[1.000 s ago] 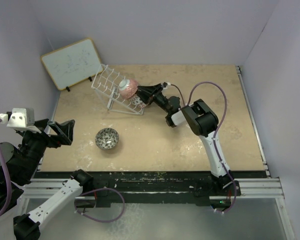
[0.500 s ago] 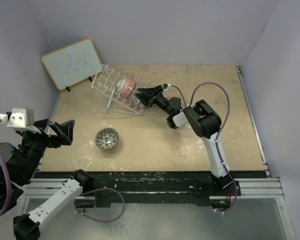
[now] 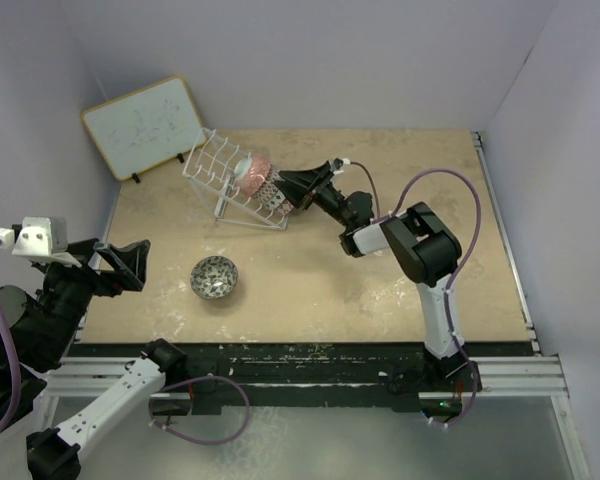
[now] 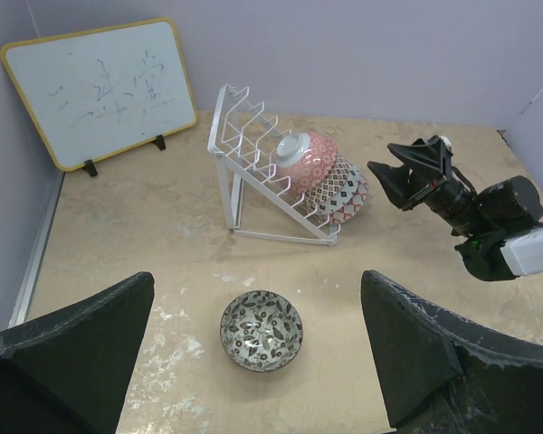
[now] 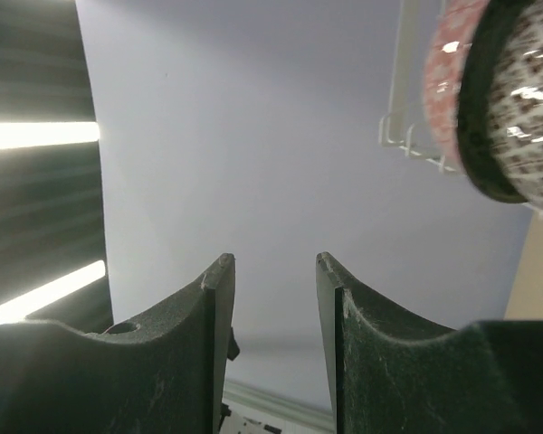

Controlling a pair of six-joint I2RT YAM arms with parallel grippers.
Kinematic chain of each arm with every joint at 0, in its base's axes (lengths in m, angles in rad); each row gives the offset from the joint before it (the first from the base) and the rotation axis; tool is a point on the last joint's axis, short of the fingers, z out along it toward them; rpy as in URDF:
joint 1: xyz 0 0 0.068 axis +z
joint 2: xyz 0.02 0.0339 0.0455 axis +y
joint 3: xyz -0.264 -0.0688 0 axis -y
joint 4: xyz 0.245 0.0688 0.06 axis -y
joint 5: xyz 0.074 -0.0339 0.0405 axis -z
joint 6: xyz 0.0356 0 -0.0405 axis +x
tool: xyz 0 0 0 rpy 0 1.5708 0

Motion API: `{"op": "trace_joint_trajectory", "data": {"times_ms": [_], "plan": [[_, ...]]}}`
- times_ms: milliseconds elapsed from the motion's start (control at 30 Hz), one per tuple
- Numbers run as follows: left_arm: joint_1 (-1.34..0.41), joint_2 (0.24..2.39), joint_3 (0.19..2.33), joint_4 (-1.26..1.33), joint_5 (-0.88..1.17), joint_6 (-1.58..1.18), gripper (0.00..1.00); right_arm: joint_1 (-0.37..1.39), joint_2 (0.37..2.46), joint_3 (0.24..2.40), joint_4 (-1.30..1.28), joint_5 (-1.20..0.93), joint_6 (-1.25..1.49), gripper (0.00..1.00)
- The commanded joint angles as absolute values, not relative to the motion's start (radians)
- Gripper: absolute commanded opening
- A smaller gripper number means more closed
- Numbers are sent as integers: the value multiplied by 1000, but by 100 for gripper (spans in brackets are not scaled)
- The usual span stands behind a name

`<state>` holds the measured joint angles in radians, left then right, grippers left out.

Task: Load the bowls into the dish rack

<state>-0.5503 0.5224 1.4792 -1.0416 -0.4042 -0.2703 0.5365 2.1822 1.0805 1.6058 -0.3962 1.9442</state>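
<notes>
The white wire dish rack (image 3: 212, 160) (image 4: 244, 136) stands tilted at the back left of the table. A pink-red bowl (image 3: 252, 172) (image 4: 306, 155) leans in it, with more patterned bowls (image 4: 346, 192) nested against it on the right. My right gripper (image 3: 285, 183) (image 4: 386, 176) (image 5: 273, 262) is open and empty, just right of that stack; its view shows the pink bowl (image 5: 448, 81) and a dark-rimmed bowl (image 5: 525, 99). A grey-black bowl (image 3: 215, 277) (image 4: 261, 330) sits upright on the table. My left gripper (image 3: 130, 262) (image 4: 256, 289) hangs open near the left edge, apart from it.
A wood-framed whiteboard (image 3: 143, 125) (image 4: 100, 90) leans against the wall behind the rack. Purple walls close in the table on the left, back and right. The right arm's cable (image 3: 440, 185) loops above its elbow.
The right arm's wrist and elbow have swung right and the gripper has turned, its tips still beside the bowls in the rack. The left arm and the grey-black bowl have not moved.
</notes>
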Motion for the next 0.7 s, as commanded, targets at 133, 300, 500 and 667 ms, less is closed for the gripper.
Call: {"op": "trace_joint_trajectory", "data": {"times_ms": [133, 300, 500, 667], "plan": [[-546, 514, 1496, -1030, -397, -283, 99, 545, 2013, 1051, 1598, -441, 1802, 44], [-546, 521, 1531, -1041, -406, -277, 99, 572, 1817, 1053, 1148, -457, 1500, 48], [-546, 520, 1552, -1041, -428, -264, 99, 681, 1653, 1238, 388, -267, 1016, 65], [-548, 517, 1550, -1029, -436, -261, 99, 817, 1711, 1441, 0, -77, 816, 70]]}}
